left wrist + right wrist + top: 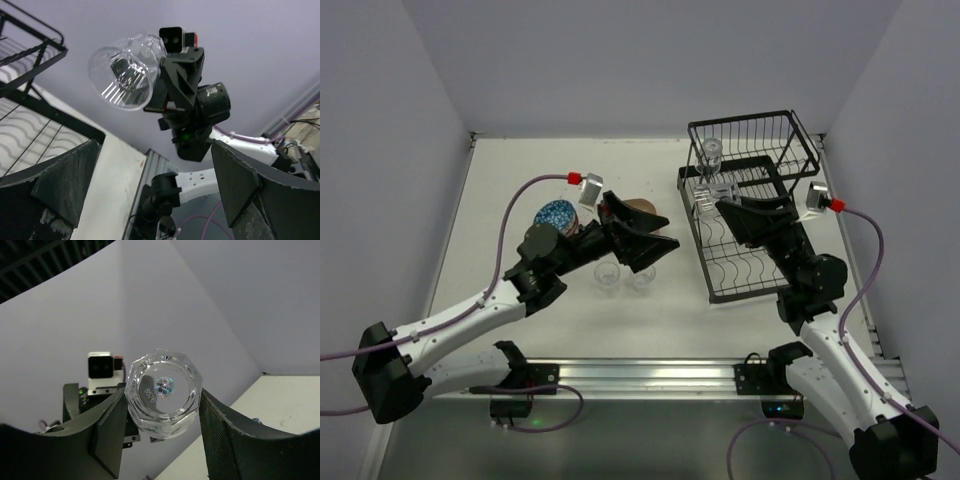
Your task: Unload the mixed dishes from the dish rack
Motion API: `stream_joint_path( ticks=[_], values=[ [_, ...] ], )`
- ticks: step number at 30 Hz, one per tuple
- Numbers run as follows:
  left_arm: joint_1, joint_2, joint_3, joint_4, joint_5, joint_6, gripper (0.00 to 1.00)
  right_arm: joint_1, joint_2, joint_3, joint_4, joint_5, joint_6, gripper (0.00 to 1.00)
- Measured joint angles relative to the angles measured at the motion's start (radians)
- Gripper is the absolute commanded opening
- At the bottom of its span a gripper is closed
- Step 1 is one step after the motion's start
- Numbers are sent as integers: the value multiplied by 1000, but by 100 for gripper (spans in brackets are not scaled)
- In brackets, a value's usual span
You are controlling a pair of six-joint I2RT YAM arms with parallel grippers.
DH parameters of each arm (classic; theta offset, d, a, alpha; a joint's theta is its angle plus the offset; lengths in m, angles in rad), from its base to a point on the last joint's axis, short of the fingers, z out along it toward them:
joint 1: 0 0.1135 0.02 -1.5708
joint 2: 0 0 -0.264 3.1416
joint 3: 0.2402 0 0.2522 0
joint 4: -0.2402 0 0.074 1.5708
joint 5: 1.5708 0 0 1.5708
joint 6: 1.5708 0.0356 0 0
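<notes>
I'm partway through taking a glass cup (pixel 163 390) out of the rack (pixel 740 118). My right hand (pixel 161 410) is closed on it, one finger on each side of its wall, and the thick base with its small sticker faces the wrist camera. From above, that hand sits over the left side of the rack's lower tray, just in front of the upper basket. The cup is hard to pick out against the wires there, so I can't say whether it is fully clear of them. My left hand (pixel 670 233) is wide open and empty, off the rack's left side and pointed at the cup's open mouth, with a gap between them. Two unloaded cups (pixel 607 277) stand on the worktop (pixel 570 160) near that hand, a blue speckled bowl (pixel 556 214) sits beyond them, and a last cup (pixel 713 152) stands in the upper basket. Next, I judge, the held cup must travel left, clear of the wires. Then I either pass it across or set it upright by the other two, gripping firmly since glass is slippery.
</notes>
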Motion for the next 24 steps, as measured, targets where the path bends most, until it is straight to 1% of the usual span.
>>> stream_joint_path(
  ticks=[5,9,11,13,15,17,18,20,21,23,24],
  values=[
    [-53,108,0,181,3,-70,100,11,14,-37,164,-61,47,0],
    [-81,158,3,263,-8,-92,99,13,29,-55,214,-86,55,0],
    [-88,172,7,288,-14,-98,97,13,39,-59,233,-101,58,0],
    [-89,180,10,309,-19,-101,91,15,45,-60,249,-116,59,0],
    [-89,185,12,330,-23,-103,83,19,51,-64,262,-124,58,0],
    [-89,188,15,349,-23,-103,78,20,59,-69,272,-138,58,0],
    [-89,188,16,357,-23,-103,70,21,65,-71,280,-142,58,0],
    [-89,188,18,368,-24,-102,65,29,85,-74,304,-156,59,0],
    [-89,188,19,373,-26,-102,56,34,96,-75,314,-165,60,0],
    [-89,190,19,380,-30,-103,46,46,114,-81,340,-176,66,0],
    [-89,192,19,383,-31,-103,31,52,119,-84,351,-183,66,0]
  ],
)
